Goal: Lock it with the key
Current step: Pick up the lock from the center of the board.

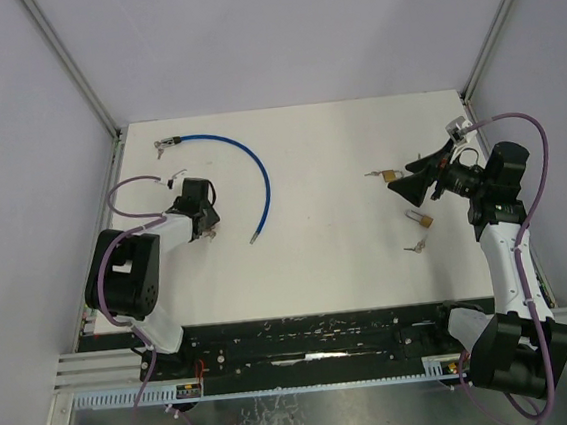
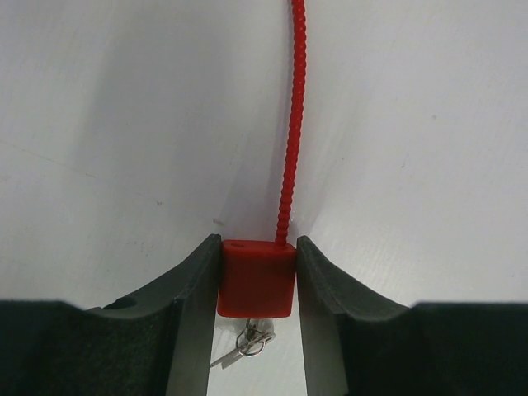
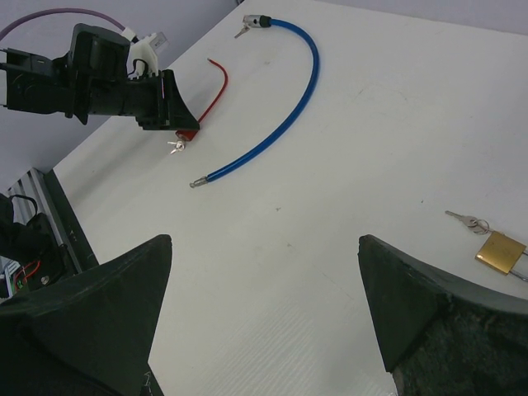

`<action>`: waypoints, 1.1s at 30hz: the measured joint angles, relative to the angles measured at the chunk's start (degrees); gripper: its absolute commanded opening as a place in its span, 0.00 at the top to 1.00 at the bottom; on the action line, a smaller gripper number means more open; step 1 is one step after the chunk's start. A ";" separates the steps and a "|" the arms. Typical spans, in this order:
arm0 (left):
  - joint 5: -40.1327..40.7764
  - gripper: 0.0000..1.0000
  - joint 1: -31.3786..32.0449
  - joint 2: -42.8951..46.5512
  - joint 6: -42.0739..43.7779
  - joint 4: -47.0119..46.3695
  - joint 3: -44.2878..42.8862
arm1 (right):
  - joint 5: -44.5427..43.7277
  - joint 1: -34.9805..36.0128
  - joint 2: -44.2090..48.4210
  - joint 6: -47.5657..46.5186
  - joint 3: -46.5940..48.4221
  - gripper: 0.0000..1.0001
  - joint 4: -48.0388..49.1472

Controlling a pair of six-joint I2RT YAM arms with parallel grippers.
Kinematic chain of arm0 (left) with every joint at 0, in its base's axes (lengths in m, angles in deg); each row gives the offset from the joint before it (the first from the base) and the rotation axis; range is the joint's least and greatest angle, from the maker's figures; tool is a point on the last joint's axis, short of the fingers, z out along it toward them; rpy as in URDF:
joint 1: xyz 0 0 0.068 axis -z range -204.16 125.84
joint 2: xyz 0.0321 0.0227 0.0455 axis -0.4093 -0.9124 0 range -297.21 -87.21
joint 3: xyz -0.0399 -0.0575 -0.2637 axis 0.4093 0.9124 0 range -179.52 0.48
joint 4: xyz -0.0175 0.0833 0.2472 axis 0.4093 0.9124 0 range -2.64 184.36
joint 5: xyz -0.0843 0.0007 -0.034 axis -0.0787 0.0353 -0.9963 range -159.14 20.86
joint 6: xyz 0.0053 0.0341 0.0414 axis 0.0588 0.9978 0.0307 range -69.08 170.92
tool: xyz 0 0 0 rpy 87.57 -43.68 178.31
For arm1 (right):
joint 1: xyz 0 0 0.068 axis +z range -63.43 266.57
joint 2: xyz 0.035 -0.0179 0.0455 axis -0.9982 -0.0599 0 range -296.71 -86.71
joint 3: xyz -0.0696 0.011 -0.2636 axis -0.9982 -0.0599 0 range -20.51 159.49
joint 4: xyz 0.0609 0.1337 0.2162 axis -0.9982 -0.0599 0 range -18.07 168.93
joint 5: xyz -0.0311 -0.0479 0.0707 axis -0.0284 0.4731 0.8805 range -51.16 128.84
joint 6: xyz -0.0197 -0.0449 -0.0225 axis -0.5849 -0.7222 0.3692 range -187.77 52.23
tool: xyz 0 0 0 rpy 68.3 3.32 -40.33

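white counter (image 1: 336,238) between pale grey walls. on its left side the left gripper (image 2: 257,252) clamps the red lock body (image 2: 256,285) by its flat sides. the ribbed red cable (image 2: 293,124) runs away from it, and the key (image 2: 247,342) sits at its near end. i'd judge the body rigid, light and slick, and the cable floppy: steady the body, pinch the small key. the right gripper (image 3: 264,239) gapes empty near a brass padlock (image 3: 499,250).
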 measured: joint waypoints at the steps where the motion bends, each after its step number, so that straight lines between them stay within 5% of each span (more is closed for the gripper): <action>1: -0.26 0.81 0.00 0.02 0.15 -0.04 0.00 | 0.02 0.00 0.00 0.02 -0.04 0.01 0.11; 16: -13.57 0.94 11.72 19.61 4.66 -1.20 8.22 | 0.98 0.00 -0.13 0.15 -0.61 0.00 0.98; 24: -27.71 0.97 19.08 25.81 6.19 -8.20 8.81 | 2.60 1.14 -0.15 -1.55 -1.57 0.00 1.62; 33: -46.69 0.97 23.80 16.02 -0.63 -23.19 8.79 | 5.35 9.46 4.24 -30.01 -4.48 0.01 -10.86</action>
